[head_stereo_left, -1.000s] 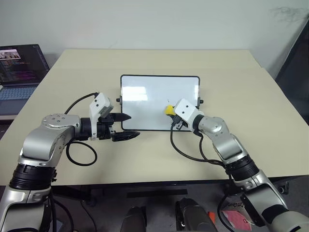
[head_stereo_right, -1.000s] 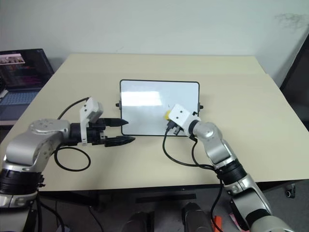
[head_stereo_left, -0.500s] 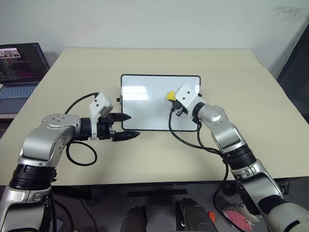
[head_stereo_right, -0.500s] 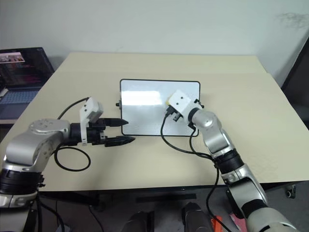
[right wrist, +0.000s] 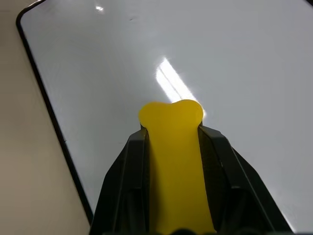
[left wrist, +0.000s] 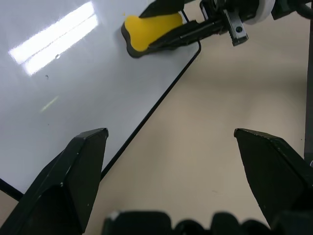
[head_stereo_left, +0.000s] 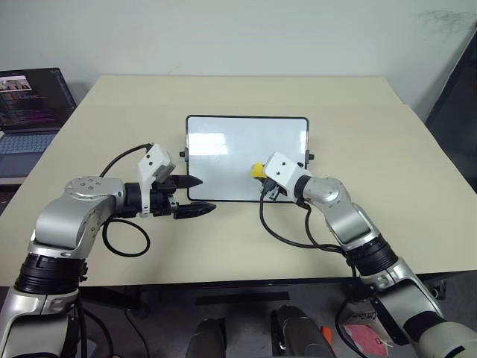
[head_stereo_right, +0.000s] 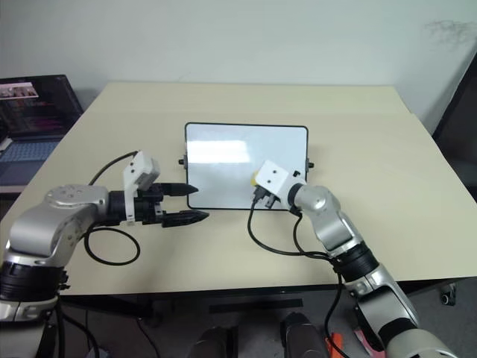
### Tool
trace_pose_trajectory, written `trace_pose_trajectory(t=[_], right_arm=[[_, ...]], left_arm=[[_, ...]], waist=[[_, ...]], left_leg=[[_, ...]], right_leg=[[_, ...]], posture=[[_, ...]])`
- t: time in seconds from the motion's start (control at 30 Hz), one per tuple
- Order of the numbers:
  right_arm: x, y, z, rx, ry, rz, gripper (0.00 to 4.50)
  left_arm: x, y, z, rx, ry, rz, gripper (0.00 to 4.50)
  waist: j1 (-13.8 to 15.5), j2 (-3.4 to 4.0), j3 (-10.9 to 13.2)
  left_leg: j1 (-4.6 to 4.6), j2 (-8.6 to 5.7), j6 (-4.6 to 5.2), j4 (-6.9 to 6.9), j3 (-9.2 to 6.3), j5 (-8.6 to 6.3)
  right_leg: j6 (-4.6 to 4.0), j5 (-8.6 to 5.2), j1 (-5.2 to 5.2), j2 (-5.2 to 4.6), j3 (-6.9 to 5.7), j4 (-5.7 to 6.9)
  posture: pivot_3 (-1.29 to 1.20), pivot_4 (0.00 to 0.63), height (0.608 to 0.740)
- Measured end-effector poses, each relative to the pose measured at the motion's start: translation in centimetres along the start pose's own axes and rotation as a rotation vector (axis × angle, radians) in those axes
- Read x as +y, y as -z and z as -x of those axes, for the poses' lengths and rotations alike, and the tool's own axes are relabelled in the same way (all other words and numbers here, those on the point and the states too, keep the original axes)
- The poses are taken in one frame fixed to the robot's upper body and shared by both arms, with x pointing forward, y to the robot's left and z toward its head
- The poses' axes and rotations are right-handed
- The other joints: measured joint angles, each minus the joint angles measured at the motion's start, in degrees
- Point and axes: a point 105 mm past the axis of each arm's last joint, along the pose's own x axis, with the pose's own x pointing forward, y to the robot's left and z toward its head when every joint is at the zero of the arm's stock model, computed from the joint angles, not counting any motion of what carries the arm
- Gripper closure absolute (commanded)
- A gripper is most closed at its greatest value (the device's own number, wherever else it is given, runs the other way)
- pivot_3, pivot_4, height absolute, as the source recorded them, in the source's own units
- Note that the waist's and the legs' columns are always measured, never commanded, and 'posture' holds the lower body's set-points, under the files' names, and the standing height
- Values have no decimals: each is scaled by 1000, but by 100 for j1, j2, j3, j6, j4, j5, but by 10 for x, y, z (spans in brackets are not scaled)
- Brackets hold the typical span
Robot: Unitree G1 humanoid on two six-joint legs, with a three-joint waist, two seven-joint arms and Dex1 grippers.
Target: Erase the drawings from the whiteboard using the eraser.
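Observation:
The whiteboard (head_stereo_left: 223, 149) stands tilted in the middle of the table, glossy white in a thin black frame. My right gripper (head_stereo_left: 258, 173) is shut on the yellow eraser (head_stereo_left: 256, 170), which presses on the board's near right part. The right wrist view has the eraser (right wrist: 171, 117) squeezed between both black fingers (right wrist: 134, 161) on the white surface. The drawings are out of view; the visible board reads white with faint specks. My left gripper (head_stereo_left: 207, 194) stands open at the board's near left corner, holding nothing.
A laptop (head_stereo_left: 30, 104) with a lit screen sits at the far left beside the beige table (head_stereo_left: 387, 186). Small black knobs (head_stereo_left: 183, 154) stick out from the board's short sides. Black cables loop from both wrists onto the table.
The right gripper swept the eraser up the board half a second ago, then back down toward the near edge, ending slightly left of its earlier spot. The left arm stayed still.

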Motion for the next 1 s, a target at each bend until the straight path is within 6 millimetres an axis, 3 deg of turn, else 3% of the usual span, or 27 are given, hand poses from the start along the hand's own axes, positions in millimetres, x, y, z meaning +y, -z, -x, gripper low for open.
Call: trace_pose_trajectory(t=[0.2, 0.33, 0.57, 0.83, 1.0], right_arm=[[-5, -9, -5, -28, 37, 11, 3410], [-16, -24, -13, -62, 87, 29, 3410], [-15, -53, -27, -144, 74, 53, 3410], [9, -49, -40, -132, -32, 89, 3410], [33, -35, -37, -87, -144, 123, 3410]], left_arm=[[-1, 0, 0, -2, 3, -1, 0], [-1, 1, 0, 0, 2, 1, 0], [6, 10, 10, 45, -64, 49, 0], [11, 20, 17, 87, -116, 72, 0], [11, 23, 19, 99, -124, 77, 0]], waist=[[-11, 1, 1], [-9, 1, 2], [-8, 2, 2], [1, 2, 2], [3, 1, 1]], left_leg=[[-2, 0, 0, -2, 1, 0], [-12, 0, 0, -7, 0, -1], [-80, 1, -1, -6, -8, -2], [-101, 0, -1, -6, -6, -2], [-95, 0, -1, -1, -7, -1]], right_leg=[[0, 0, -3, 0, 1, 0], [-1, -1, -11, 0, -1, -7], [-1, -1, -68, 0, -8, -11], [-3, 1, -98, -1, -6, 0], [-2, 0, -94, 0, -7, 9]], posture=[[0, 150, 740], [0, 150, 740], [0, 150, 740], [0, 150, 740], [0, 150, 740]])
